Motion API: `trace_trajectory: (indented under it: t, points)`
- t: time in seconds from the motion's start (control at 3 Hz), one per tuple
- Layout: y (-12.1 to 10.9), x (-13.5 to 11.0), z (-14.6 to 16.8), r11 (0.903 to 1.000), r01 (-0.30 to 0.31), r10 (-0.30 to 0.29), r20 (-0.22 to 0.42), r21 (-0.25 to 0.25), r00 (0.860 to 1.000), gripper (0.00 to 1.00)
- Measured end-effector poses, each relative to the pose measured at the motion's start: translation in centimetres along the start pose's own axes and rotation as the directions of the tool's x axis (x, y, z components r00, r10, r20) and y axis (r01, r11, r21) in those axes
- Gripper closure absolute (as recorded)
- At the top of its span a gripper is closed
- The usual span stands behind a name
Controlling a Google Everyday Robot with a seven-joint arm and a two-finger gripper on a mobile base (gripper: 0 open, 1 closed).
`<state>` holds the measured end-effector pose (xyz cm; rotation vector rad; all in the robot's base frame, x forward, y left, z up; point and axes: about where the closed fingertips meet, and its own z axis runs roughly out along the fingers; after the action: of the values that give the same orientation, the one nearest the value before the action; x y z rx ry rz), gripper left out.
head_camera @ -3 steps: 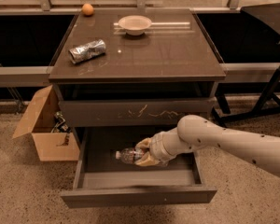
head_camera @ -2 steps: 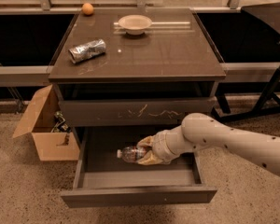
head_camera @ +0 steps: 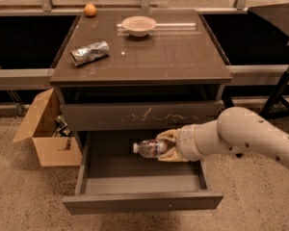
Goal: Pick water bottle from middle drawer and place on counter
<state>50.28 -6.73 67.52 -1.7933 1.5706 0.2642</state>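
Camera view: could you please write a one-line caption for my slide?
The robot's tool holds the water bottle inside the open middle drawer, below the counter.

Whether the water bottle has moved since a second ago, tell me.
Yes. The water bottle, held by the gripper in the middle drawer, has risen and shifted right, nearer the scratched drawer front.
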Motion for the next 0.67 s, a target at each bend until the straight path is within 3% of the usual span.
trace_trajectory:
  t: [0.33, 0.67]
  points:
    - [-3.0, -0.07, -6.72, 0.9951, 0.046, -0.047, 0.006, 0.088, 0.999, 1.0]
    - [-3.0, -0.07, -6.72, 0.9951, 0.046, -0.047, 0.006, 0.088, 0.999, 1.0]
